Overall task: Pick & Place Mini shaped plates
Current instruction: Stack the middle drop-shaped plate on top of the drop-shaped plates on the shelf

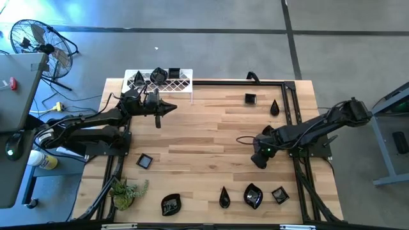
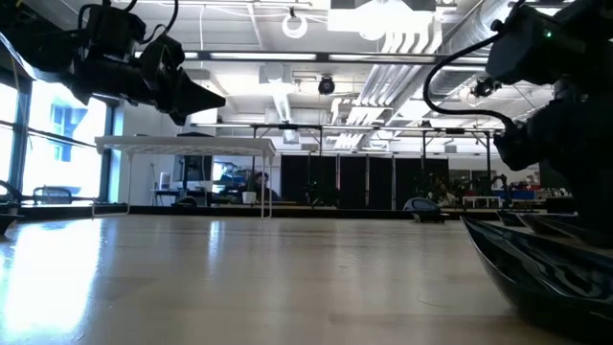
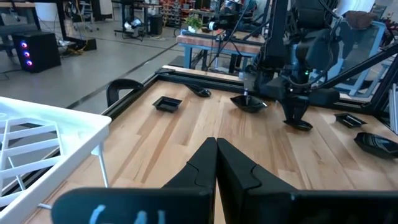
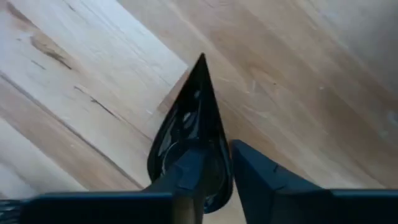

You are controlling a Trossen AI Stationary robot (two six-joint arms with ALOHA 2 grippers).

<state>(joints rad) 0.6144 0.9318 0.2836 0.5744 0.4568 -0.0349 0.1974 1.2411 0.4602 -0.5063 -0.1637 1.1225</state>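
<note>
My right gripper (image 1: 259,162) points down over the right half of the table and is shut on a glossy black teardrop plate (image 4: 193,106). My left gripper (image 1: 172,107) hovers shut and empty beside the white wire rack (image 1: 186,88), raised well off the wood (image 2: 216,97). Three black plates (image 1: 158,75) sit in the rack. Other plates lie flat on the wood: a square (image 1: 250,98) and a teardrop (image 1: 275,107) at the far right, a square (image 1: 145,161) at the left, and several along the near edge (image 1: 253,196). My right gripper holds the teardrop plate by the rim of its round end (image 4: 217,138), pinched with one finger (image 4: 189,165) over the dish's hollow and the other (image 4: 249,165) outside. The fingers come from above. The pointed tip (image 4: 201,61) sticks out past them, low over the wood; whether it touches I cannot tell.
A black metal frame (image 1: 289,96) borders the table's far and right sides. A small green plant (image 1: 128,190) stands at the near left corner. One large black plate (image 2: 551,259) lies right before the low camera. Bare wood stretches across the table's middle (image 1: 204,140).
</note>
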